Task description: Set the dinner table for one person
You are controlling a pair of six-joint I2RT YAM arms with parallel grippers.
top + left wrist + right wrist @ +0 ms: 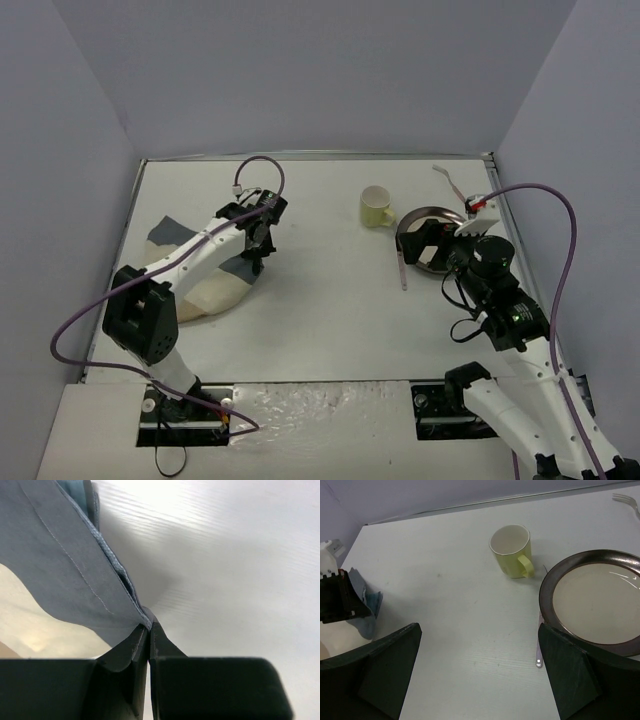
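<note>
**A:** Which arm's got the blue-and-beige striped cloth placemat (pixel 215 293)?

**B:** Left one, it's way nearer. The left jaws are clenched on a blue hem corner, and the rest of the cloth trails left and nearer from the pinch, bunched up on the big flat white tabletop surface (pixel 330 300). My guess is the drag goes right, toward the middle. The right jaws are spread, gripping nothing, over the dark-rimmed round plate (pixel 595 602) at far right.

Count on counter (pixel 330 310): 1 plate (pixel 546 592). 1 mug (pixel 376 207), just left of the plate. 1 fork (pixel 450 180), beyond the plate. 1 slim metal utensil (pixel 402 270) at the plate's left rim. 1 placemat (pixel 212 293), well left of the plate. Tools: 2, namely left tool (pixel 149 630) and right tool (pixel 435 243).
</note>
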